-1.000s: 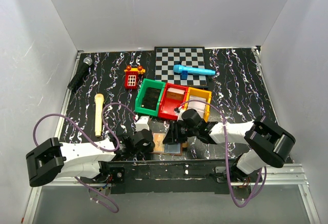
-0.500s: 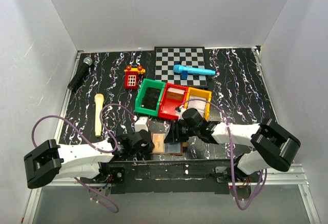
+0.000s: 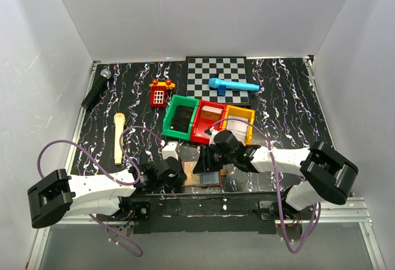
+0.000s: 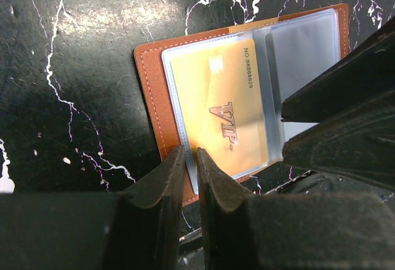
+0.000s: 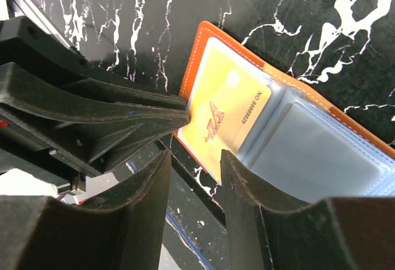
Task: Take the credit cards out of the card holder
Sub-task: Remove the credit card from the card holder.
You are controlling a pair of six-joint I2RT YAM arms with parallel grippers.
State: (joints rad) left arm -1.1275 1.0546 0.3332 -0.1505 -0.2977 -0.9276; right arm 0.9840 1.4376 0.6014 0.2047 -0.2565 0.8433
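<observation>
The brown card holder (image 4: 151,97) lies open at the table's near edge; it also shows in the top view (image 3: 192,173) and the right wrist view (image 5: 200,38). A gold "VIP" credit card (image 4: 225,109) sits inside its left clear pocket, as the right wrist view (image 5: 229,110) also shows. The other pocket (image 5: 321,152) looks pale blue-grey, and I cannot tell what it holds. My left gripper (image 4: 190,154) is shut on the left edge of the card pocket. My right gripper (image 5: 194,165) is open, low over the holder's middle, facing the left fingers (image 5: 136,118).
Green (image 3: 180,117), red (image 3: 207,122) and orange (image 3: 239,122) bins stand just behind the holder. Farther back are a checkerboard (image 3: 217,72) with a blue microphone (image 3: 233,85), a red toy (image 3: 160,92), a black microphone (image 3: 97,88) and a cream stick (image 3: 118,137). A metal rail runs along the near edge.
My right gripper has shifted slightly left and back over the card holder. My left gripper has stayed at the holder's left edge.
</observation>
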